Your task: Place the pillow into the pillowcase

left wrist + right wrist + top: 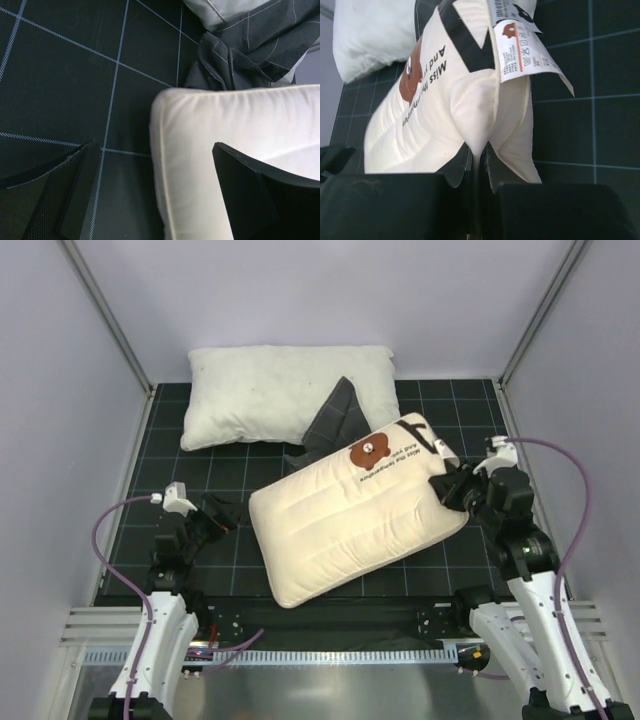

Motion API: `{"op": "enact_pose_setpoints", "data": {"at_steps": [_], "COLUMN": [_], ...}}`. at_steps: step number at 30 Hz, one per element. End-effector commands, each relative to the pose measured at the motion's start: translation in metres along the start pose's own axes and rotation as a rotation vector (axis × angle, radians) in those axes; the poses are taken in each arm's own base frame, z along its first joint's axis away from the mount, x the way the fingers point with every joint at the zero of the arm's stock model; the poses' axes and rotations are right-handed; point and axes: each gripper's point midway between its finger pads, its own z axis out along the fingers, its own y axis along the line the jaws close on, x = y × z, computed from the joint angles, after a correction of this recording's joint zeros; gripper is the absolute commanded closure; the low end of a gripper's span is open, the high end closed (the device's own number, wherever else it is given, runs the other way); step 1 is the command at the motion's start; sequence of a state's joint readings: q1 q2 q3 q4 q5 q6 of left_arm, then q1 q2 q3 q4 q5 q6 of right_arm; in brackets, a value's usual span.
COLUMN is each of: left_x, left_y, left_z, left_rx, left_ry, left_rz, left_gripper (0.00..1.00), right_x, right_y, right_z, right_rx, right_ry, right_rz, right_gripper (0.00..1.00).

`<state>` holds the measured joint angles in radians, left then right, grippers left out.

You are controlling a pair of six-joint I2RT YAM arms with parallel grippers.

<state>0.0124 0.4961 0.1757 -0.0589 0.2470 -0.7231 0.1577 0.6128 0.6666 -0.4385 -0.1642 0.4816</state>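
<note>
Pillow (355, 520) edge pinched by right gripper (479, 153); left gripper (152, 165) wide, low by corner.

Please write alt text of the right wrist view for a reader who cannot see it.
The right gripper is shut on a pinched fold at the edge of the cream pillow, close to its brown bear print and a care label. Behind it, a plain white pillow lies on the dark gridded table.

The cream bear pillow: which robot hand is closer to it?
Right. The right gripper is shut on a fold at the edge of the pillow; the left gripper hangs open by the opposite corner, not gripping it.
</note>
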Motion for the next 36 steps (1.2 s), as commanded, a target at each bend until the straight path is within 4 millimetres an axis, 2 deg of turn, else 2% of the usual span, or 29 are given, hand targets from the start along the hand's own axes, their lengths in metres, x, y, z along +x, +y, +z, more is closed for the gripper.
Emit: {"op": "enact_pose_setpoints", "data": {"at_steps": [1, 2, 3, 5, 6, 8, 9, 10, 11, 15, 16, 18, 19, 20, 21, 22, 23, 24, 25, 26, 27, 28, 29, 33, 34, 35, 36], "left_x": [-0.015, -0.014, -0.014, -0.015, -0.014, -0.014, -0.014, -0.014, -0.014, -0.015, -0.015, -0.014, -0.015, -0.014, -0.014, -0.014, -0.013, -0.013, -0.014, -0.013, -0.013, -0.013, -0.013, -0.013, -0.013, -0.013, -0.013], "left_y": [-0.017, -0.017, -0.017, -0.017, -0.017, -0.017, -0.018, -0.017, -0.017, -0.017, -0.016, -0.017, -0.016, -0.016, -0.016, -0.016, -0.016, -0.016, -0.016, -0.015, -0.016, -0.016, -0.016, -0.016, -0.016, -0.016, -0.016], "left_z": [-0.002, -0.002, -0.002, -0.002, -0.002, -0.002, -0.002, -0.002, -0.002, -0.002, -0.002, -0.001, -0.001, 0.0, 0.0, 0.0, 0.0, 0.001, 0.0, 0.001, 0.0, 0.0, 0.0, 0.0, 0.0, 0.0, 0.0], "left_rx": [0.061, 0.062, 0.061, 0.059, 0.058, 0.058, 0.061, 0.057, 0.06, 0.057, 0.055, 0.055, 0.053, 0.053, 0.05, 0.05, 0.052, 0.05, 0.052, 0.049, 0.051, 0.052, 0.051, 0.052, 0.052, 0.052, 0.051], "left_ry": [-0.04, -0.037, -0.037, -0.037, -0.036, -0.034, -0.033, -0.033, -0.034, -0.035, -0.035, -0.033, -0.035, -0.028, -0.029, -0.024, -0.019, -0.019, -0.022, -0.02, -0.02, -0.022, -0.02, -0.022, -0.022, -0.022, -0.02], "left_rz": [0.039, 0.041, 0.039, 0.04, 0.04, 0.04, 0.041, 0.041, 0.042, 0.041, 0.041, 0.039, 0.038, 0.038, 0.037, 0.036, 0.036, 0.037, 0.038, 0.037, 0.037, 0.038, 0.037, 0.038, 0.038, 0.038, 0.037], "left_gripper": [0.0, 0.0, 0.0, 0.0, 0.0, 0.0, 0.0, 0.0, 0.0, 0.0, 0.0, 0.0, 0.0, 0.0, 0.0, 0.0, 0.0, 0.0, 0.0, 0.0, 0.0, 0.0, 0.0, 0.0, 0.0, 0.0, 0.0], "right_x": [-0.083, -0.115, -0.122, -0.153, -0.163, -0.18, -0.184, -0.187, -0.187, -0.183, -0.172, -0.164, -0.15, -0.145, -0.138, -0.124, -0.113, -0.106, -0.086, -0.081, -0.062, -0.053, -0.042, -0.008, 0.002, 0.014, 0.017], "right_y": [0.005, -0.001, -0.009, -0.016, -0.029, -0.035, -0.04, -0.039, -0.036, -0.007, 0.018, 0.036, 0.063, 0.074, 0.082, 0.081, 0.098, 0.103, 0.103, 0.109, 0.124, 0.126, 0.118, 0.127, 0.135, 0.134, 0.127], "right_z": [-0.055, -0.076, -0.087, -0.108, -0.117, -0.121, -0.122, -0.119, -0.113, -0.074, -0.056, -0.03, -0.018, -0.002, 0.009, 0.035, 0.045, 0.057, 0.08, 0.089, 0.097, 0.104, 0.122, 0.145, 0.148, 0.155, 0.16], "right_rx": [0.161, 0.257, 0.323, 0.434, 0.531, 0.615, 0.651, 0.648, 0.636, 0.439, 0.282, 0.151, -0.019, -0.09, -0.137, -0.15, -0.208, -0.22, -0.216, -0.22, -0.251, -0.239, -0.176, -0.159, -0.171, -0.16, -0.11], "right_ry": [-0.227, -0.336, -0.356, -0.451, -0.495, -0.534, -0.548, -0.55, -0.537, -0.439, -0.358, -0.31, -0.238, -0.217, -0.184, -0.113, -0.074, -0.049, 0.018, 0.028, 0.068, 0.087, 0.127, 0.216, 0.227, 0.256, 0.255], "right_rz": [-0.008, 0.0, 0.013, 0.045, 0.061, 0.089, 0.099, 0.108, 0.114, 0.046, -0.018, -0.044, -0.094, -0.111, -0.129, -0.149, -0.212, -0.248, -0.278, -0.334, -0.374, -0.392, -0.396, -0.398, -0.421, -0.447, -0.486], "right_gripper": [0.96, 0.96, 0.96, 0.96, 0.96, 0.96, 0.87, 0.62, 0.01, 0.01, 0.0, 0.01, 0.0, 0.0, 0.0, 0.0, 0.01, 0.0, 0.0, 0.0, 0.0, 0.0, 0.0, 0.0, 0.0, 0.0, 0.0]}}
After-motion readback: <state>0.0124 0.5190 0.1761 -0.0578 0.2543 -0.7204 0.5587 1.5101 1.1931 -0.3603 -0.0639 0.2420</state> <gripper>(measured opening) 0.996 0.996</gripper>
